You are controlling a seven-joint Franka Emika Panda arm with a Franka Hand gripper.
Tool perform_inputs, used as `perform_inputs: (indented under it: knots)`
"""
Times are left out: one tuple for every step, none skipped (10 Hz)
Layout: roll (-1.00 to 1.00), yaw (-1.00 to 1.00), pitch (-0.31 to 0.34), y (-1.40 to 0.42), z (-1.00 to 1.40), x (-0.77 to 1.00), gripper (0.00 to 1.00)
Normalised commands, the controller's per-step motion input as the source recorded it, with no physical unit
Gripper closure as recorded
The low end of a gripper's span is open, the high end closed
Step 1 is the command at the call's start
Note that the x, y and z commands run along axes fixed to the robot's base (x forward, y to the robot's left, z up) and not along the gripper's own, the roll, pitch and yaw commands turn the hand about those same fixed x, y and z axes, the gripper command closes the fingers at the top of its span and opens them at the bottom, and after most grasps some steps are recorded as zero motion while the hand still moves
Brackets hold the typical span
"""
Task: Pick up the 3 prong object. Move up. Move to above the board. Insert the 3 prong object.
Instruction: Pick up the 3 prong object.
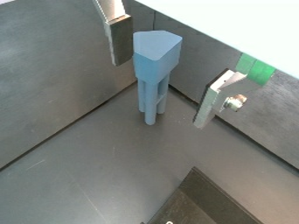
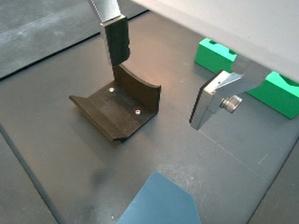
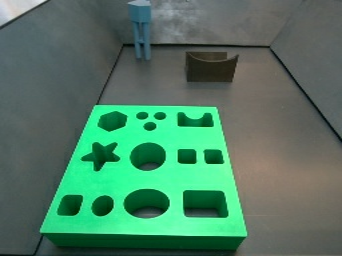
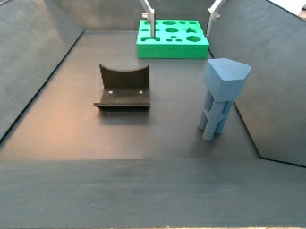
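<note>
The light blue 3 prong object (image 1: 155, 61) stands upright on its prongs on the dark floor, near a side wall in both side views (image 3: 140, 25) (image 4: 223, 89). My gripper (image 1: 162, 92) is open and empty, held above the floor, with the object showing between its two silver fingers and untouched by them. In a side view only the fingertips of the gripper (image 4: 181, 15) show, high at the frame's edge. The green board (image 3: 74, 180) lies flat at the other end of the floor (image 4: 174, 49). Bits of the board also show in both wrist views (image 1: 254, 68) (image 2: 216, 54).
A dark brown notched block (image 3: 210, 65) sits on the floor beside the 3 prong object, also seen in a side view (image 4: 123, 87) and a wrist view (image 2: 117, 109). Grey walls enclose the floor on all sides.
</note>
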Motion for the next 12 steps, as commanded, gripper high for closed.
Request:
perform_inputs:
  knots:
    - [0.00, 0.00, -0.019, 0.03, -0.03, -0.24, 0.00]
    - [0.00, 0.13, -0.084, 0.25, -0.04, -0.65, 0.00]
    - [0.00, 0.26, -0.073, 0.31, -0.10, -0.75, 0.00]
    - [0.00, 0.29, -0.053, 0.27, -0.19, -0.87, 0.00]
    - [0.00, 0.31, -0.077, 0.26, -0.15, -0.80, 0.00]
    - [0.00, 0.34, -0.053, 0.29, -0.15, -0.70, 0.00]
    - [0.00, 0.38, -0.026, 0.27, -0.11, -0.68, 0.00]
    - [0.00, 0.41, 0.000, 0.18, -0.02, -0.51, 0.00]
    - [0.00, 0.24, -0.010, 0.00, 0.00, -0.17, 0.00]
    - [-0.03, 0.20, -0.011, 0.00, 0.00, 0.00, 0.00]
    - [-0.06, 0.11, -0.066, 0.00, 0.00, 0.00, 0.00]
    - [-0.12, 0.00, -0.111, 0.00, 0.00, 0.07, 0.00]
